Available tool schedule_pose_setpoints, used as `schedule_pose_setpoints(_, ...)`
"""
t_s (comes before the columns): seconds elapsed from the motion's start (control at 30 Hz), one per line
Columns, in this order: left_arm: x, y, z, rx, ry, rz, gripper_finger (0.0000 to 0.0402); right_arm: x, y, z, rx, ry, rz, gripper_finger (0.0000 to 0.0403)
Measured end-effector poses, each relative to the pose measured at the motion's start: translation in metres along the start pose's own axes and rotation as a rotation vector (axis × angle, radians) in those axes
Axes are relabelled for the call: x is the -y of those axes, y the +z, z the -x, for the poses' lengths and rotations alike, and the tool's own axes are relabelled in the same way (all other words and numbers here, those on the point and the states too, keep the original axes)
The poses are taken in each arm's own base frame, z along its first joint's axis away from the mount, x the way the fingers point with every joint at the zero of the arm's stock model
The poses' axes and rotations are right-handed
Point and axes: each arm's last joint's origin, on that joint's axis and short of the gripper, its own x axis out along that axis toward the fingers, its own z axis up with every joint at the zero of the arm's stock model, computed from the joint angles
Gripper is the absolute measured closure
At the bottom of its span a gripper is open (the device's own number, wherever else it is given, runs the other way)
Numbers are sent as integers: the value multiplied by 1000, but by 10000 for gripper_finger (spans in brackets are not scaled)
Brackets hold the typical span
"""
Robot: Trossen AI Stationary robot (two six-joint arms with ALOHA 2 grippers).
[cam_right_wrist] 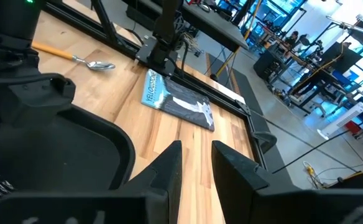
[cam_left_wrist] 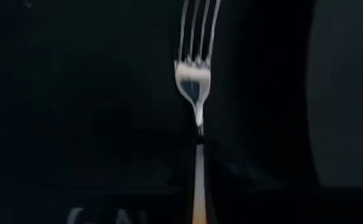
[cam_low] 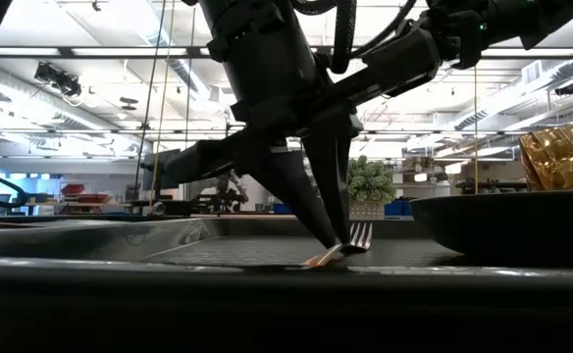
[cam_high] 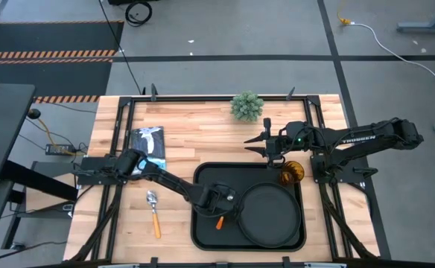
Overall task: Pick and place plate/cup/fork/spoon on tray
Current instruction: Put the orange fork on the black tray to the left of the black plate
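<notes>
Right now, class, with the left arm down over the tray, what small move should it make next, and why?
Probably open the left tool and lift clear. It grips the fork, which already touches the tray beside the plate, with the cup on the tray too. Then the spoon, plant and packet remain on the table.

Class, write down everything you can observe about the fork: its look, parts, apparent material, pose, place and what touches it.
The fork is small, with four shiny silver, metal-looking tines, a narrow neck and a thin red-orange handle. It lies on the black tray, just left of the round black plate, tines pointing away from the left wrist camera. In the low view its handle end rests on the tray floor while the tines tilt slightly upward. The left gripper meets it at the handle with its fingers closed around it.
</notes>
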Motion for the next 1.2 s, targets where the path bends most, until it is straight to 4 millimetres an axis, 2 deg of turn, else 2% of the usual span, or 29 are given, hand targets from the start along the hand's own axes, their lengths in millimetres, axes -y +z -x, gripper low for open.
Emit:
schedule_pose_setpoints(0.27,2,-4,1,54,-22,54,394,-4,2,0,8,16,1,309)
schedule_pose_setpoints(0.43,2,-1,1,72,-18,-18,388,-7,4,0,17,31,6,309)
schedule_pose_setpoints(0.57,7,2,3,83,-36,-208,377,-7,4,0,17,31,6,309)
schedule_pose_setpoints(0.73,9,6,3,88,-46,-457,382,-7,5,0,25,26,7,309)
schedule_pose_setpoints(1.0,8,23,-2,52,-56,-615,394,-7,5,0,26,25,6,309)
schedule_pose_setpoints(1.2,9,24,-7,-1,-109,-767,392,-7,5,0,26,25,5,309)
